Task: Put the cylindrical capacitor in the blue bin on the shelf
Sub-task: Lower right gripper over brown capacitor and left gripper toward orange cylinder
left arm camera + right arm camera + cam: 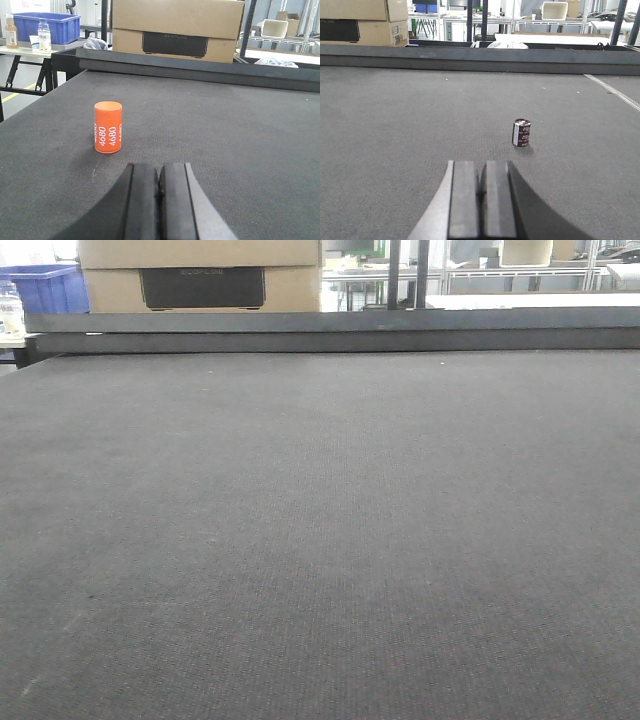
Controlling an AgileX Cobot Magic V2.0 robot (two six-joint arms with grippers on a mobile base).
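The cylindrical capacitor [521,132], a small dark brown can with a silver top, stands upright on the grey mat ahead and to the right of my right gripper [481,170]. That gripper is shut with nothing in it. My left gripper [159,172] is shut and empty too. An orange cylinder [108,127] marked 4680 stands ahead of it to the left. A blue bin [47,26] sits on a side table beyond the mat's far left corner, also visible in the front view as the blue bin [45,288]. A metal shelf [520,278] shows far behind.
A raised dark rail [330,332] closes the mat's far edge. Behind it stands a big cardboard box [177,30]. Bottles [44,37] stand next to the blue bin. A white tray [555,10] rests on the far racks.
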